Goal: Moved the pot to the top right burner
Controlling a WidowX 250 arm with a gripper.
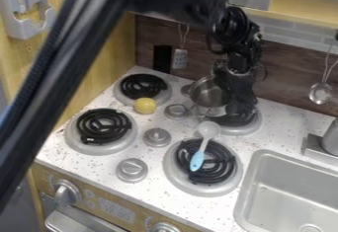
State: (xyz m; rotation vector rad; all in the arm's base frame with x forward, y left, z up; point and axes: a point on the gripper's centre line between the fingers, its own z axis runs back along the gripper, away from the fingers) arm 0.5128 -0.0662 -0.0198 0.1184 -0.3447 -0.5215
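Countertop: we see a speckled white top (269, 138), its front edge above the oven knobs, with a strip running between the right burners and the sink rim (256, 169).
Walls: we have pale wood (112, 48) at left and a dark wood-look panel (284, 69) behind.
Arm: ours (232, 31) comes in from the top edge and hangs over the back of the stove.
Burners: four sit on the top; the top right one (245, 128) is partly hidden by our gripper (239, 95).
Pot: the silver pot (208, 94) is at the left side of the top right burner, its handle toward the left; whether it touches down, we can't tell.
Gripper: beside and over the pot's right side; whether it is open or closed, we can't tell.
Spoon: blue-ended (197, 161), lying across the front right burner (224, 189).
Yellow ball: (145, 105) at the top left burner's (124, 96) front rim.
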